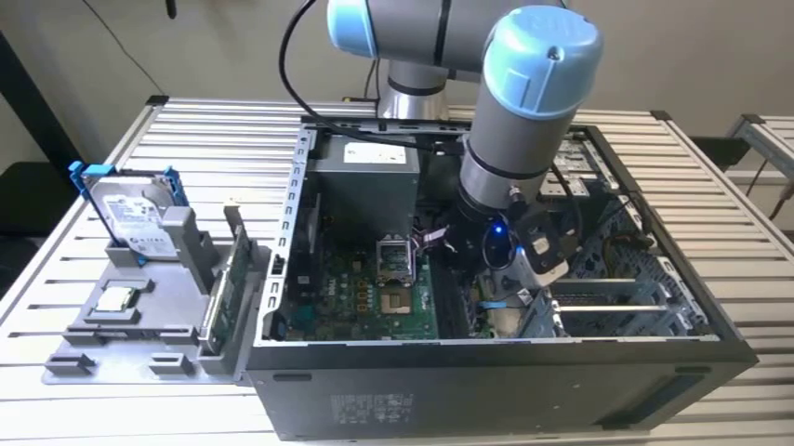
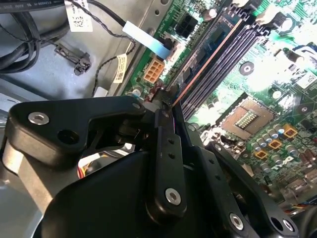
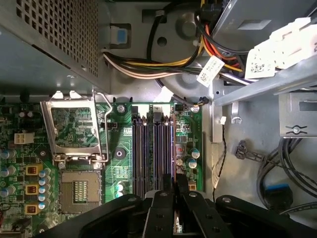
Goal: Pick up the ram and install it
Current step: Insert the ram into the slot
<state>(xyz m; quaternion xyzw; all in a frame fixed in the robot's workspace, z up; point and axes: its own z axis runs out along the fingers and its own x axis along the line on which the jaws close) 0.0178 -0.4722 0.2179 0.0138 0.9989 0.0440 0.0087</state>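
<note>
One open computer case (image 1: 372, 390) on a slatted table (image 1: 199, 130), motherboard (image 1: 360, 297) on its floor. One arm reaching inside; gripper (image 2: 171, 101) clenched on the ram (image 2: 198, 74), held edge-on directly over the memory slots (image 3: 153, 148) along the motherboard's edge. One hard drive (image 1: 130, 214) upright in a tray (image 1: 112, 358) beside the case.

Case (image 1: 496, 390) looks like matt dark-grey sheet metal, and the slatted table (image 1: 186, 139) is pale brushed metal. Motherboard (image 3: 121, 144) is glossy green board, with a shiny metal frame on the socket (image 3: 74, 126). Gripper (image 2: 171, 116) is smooth black plastic-looking stuff with bright screws. Parts holder (image 1: 149, 316) is matt grey plastic.
</note>
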